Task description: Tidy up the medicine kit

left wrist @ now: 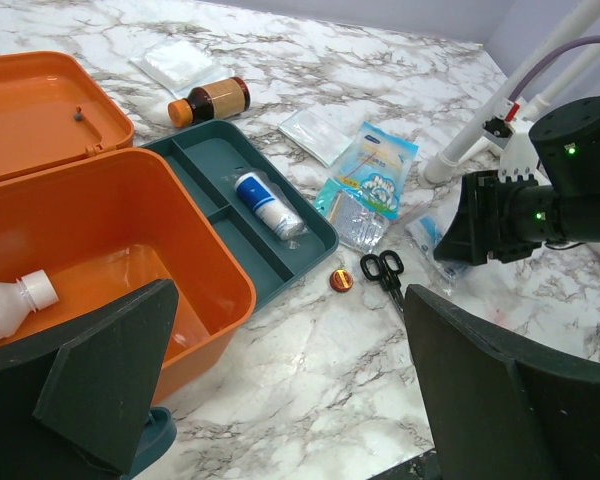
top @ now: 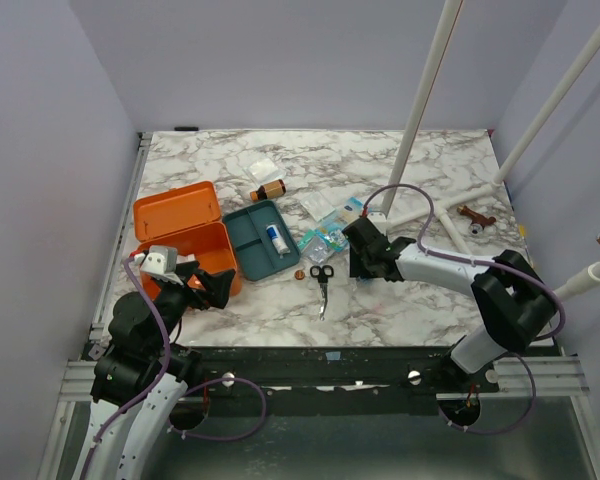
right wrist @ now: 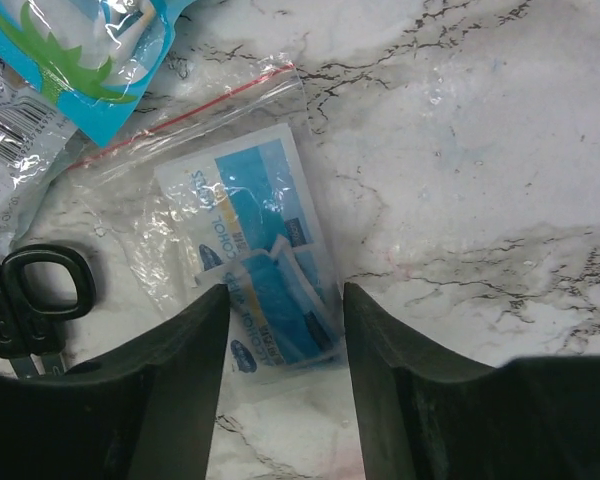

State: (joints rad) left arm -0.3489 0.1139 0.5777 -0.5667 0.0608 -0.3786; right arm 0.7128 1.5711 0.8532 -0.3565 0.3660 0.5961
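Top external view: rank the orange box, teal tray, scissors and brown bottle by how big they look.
1. orange box
2. teal tray
3. scissors and brown bottle: they look about alike, so they are left unranked.

We've got the right gripper point(right wrist: 285, 296) low over the marble table point(right wrist: 480, 150), jaws apart, straddling the near end of a clear zip bag point(right wrist: 230, 220) of blue-and-white sachets. Black-handled scissors point(right wrist: 35, 290) lie just left, and a blue-green packet point(right wrist: 90, 50) sits top left.
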